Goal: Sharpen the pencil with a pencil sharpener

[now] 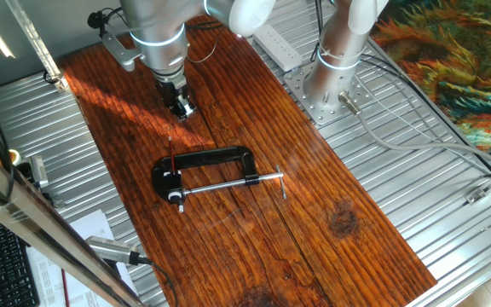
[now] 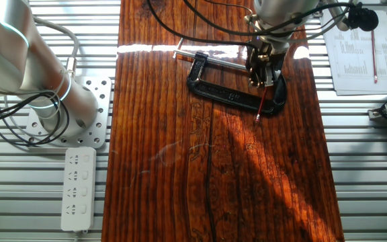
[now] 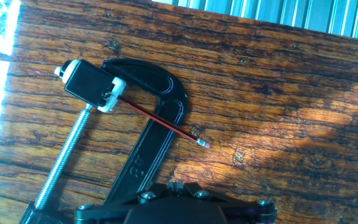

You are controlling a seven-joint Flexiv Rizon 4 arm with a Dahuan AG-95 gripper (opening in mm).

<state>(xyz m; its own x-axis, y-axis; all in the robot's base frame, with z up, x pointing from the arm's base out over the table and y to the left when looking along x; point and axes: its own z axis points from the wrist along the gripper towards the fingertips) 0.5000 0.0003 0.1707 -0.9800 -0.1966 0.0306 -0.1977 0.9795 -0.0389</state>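
Observation:
The pencil [image 3: 160, 122] is a thin red stick lying across the black C-clamp [image 3: 148, 152], with one end stuck in the pencil sharpener [image 3: 89, 83]. The sharpener is a small black block held between the clamp's frame and its silver screw rod [image 3: 64, 158]. In one fixed view the pencil [image 1: 170, 153] points from the sharpener [image 1: 170, 177] toward my gripper [image 1: 181, 107], which hangs above the table beyond the pencil's free end. In the hand view my gripper [image 3: 176, 183] shows only at the bottom edge, fingertips together, holding nothing. In the other fixed view my gripper [image 2: 261, 72] hides the sharpener; the pencil [image 2: 263, 103] shows below it.
The clamp [image 1: 216, 158] lies on a dark wooden board [image 1: 245, 247] set on a ribbed metal table. The arm's base [image 1: 335, 64] and a white power strip [image 2: 78, 188] stand beside the board. Papers [image 2: 365, 50] and a keyboard [image 1: 2, 264] lie at the edges.

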